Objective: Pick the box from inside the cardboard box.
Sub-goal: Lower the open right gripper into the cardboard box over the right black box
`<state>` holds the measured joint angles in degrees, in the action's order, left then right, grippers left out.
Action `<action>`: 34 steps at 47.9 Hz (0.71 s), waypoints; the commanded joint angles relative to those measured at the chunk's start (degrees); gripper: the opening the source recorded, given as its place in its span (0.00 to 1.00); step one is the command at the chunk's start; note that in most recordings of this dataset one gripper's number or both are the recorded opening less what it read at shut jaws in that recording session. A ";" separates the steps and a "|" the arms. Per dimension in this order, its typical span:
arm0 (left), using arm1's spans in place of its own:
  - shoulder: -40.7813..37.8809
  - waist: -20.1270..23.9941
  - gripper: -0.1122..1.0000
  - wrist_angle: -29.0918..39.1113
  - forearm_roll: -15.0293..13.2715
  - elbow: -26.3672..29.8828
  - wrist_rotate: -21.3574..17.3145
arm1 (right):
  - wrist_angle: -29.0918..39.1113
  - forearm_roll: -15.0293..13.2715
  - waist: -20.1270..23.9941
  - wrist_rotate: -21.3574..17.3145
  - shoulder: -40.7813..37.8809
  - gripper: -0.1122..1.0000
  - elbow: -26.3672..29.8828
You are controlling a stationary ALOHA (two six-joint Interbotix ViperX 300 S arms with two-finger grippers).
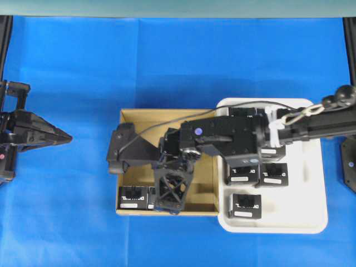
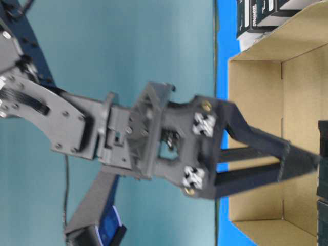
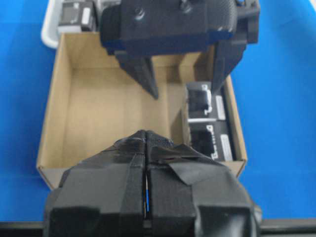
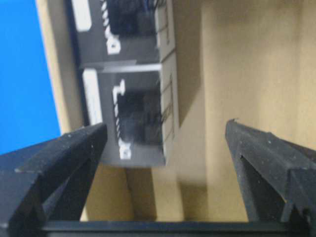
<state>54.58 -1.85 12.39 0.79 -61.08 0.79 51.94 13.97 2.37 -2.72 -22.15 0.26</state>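
Observation:
The cardboard box point(image 1: 130, 119) lies mid-table, tan and shallow. Two black boxes sit side by side in its near left corner: one in full view point(image 1: 132, 197), the other point(image 1: 151, 196) partly hidden under my right gripper. My right gripper point(image 1: 168, 203) reaches across and points down into the cardboard box. In the right wrist view it point(image 4: 167, 126) is open, and the nearer black box point(image 4: 138, 118) stands between its fingers, close to the left finger point(image 4: 74, 148), untouched. My left gripper point(image 1: 58, 136) is shut and empty, well to the left of the cardboard box; the left wrist view shows it point(image 3: 146, 143) too.
A white tray point(image 1: 320, 222) stands against the cardboard box's right side with several more black boxes, one at the front point(image 1: 246, 204). The right arm point(image 1: 311, 125) crosses above the tray. Blue cloth point(image 1: 167, 61) covers the table.

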 commanded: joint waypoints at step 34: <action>-0.53 0.09 0.04 -0.26 0.18 1.32 0.09 | -0.26 -1.05 -3.34 1.67 -2.55 1.00 -0.26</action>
<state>54.49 -1.85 12.30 0.79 -61.00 0.79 51.77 13.97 0.26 -1.14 -24.43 0.00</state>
